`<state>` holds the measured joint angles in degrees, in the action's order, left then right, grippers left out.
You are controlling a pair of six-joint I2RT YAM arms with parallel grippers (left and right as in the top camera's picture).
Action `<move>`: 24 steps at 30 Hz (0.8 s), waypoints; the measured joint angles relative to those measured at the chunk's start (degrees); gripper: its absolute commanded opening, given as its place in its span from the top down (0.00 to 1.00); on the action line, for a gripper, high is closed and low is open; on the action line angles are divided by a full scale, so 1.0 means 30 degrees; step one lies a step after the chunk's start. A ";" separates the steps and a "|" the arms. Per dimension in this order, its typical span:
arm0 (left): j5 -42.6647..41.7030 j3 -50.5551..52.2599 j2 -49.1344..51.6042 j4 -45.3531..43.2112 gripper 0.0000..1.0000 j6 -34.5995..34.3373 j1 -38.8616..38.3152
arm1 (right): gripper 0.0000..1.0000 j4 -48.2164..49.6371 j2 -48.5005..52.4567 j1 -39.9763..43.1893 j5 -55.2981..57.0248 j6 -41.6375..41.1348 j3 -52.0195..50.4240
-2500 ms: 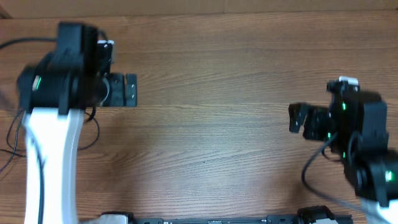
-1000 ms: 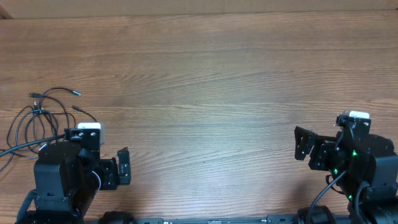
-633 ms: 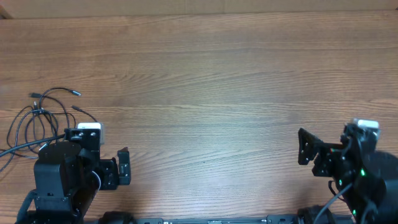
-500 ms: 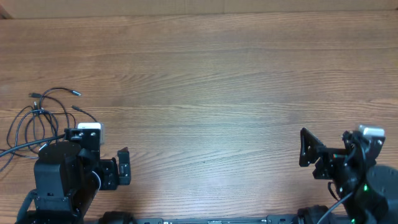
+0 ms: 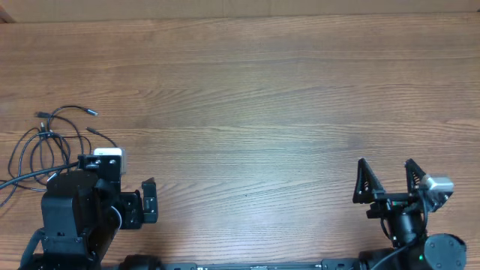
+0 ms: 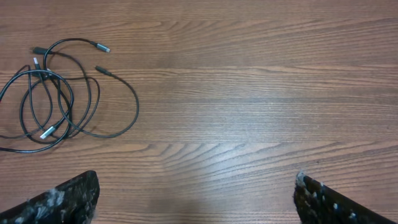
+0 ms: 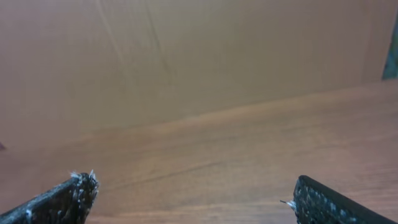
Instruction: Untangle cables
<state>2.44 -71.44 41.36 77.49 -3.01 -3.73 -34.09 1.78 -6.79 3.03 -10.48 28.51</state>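
Observation:
The cables (image 5: 46, 135) are several thin black cords with small silver-tipped plugs. They lie looped together on the wooden table (image 5: 247, 97) at its left side. In the left wrist view the cables (image 6: 62, 93) sit in the upper left, well away from the fingers. My left gripper (image 5: 142, 204) is drawn back near the front edge, right of and nearer than the cables. It is open and empty (image 6: 194, 190). My right gripper (image 5: 388, 184) stands at the front right, jaws wide apart, holding nothing (image 7: 191, 190).
A cardboard wall (image 7: 186, 56) closes off the table's far edge. The black arm bases and their wiring (image 5: 247, 265) run along the front edge.
The left arm has pulled back from over the cables to the front edge, uncovering them. Over the last second the right arm drew back toward the front and turned its fingers to face the far wall.

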 measured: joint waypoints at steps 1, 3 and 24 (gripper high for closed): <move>0.0000 0.0000 0.0000 0.0015 0.01 0.0000 0.0000 | 0.00 0.0321 -0.0233 0.0007 0.0000 -0.0007 -0.0364; 0.0000 0.0000 0.0000 0.0022 0.00 0.0000 0.0000 | 0.00 0.1064 -0.0335 0.0000 0.0000 0.0000 -0.0911; 0.0007 0.0022 0.0007 0.0029 0.00 0.0000 0.0000 | 0.00 1.4994 -0.0350 0.0029 0.0663 0.0007 -0.9158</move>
<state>2.46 -71.37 41.39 77.58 -3.01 -3.73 10.90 0.73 -6.70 5.02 -10.46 1.04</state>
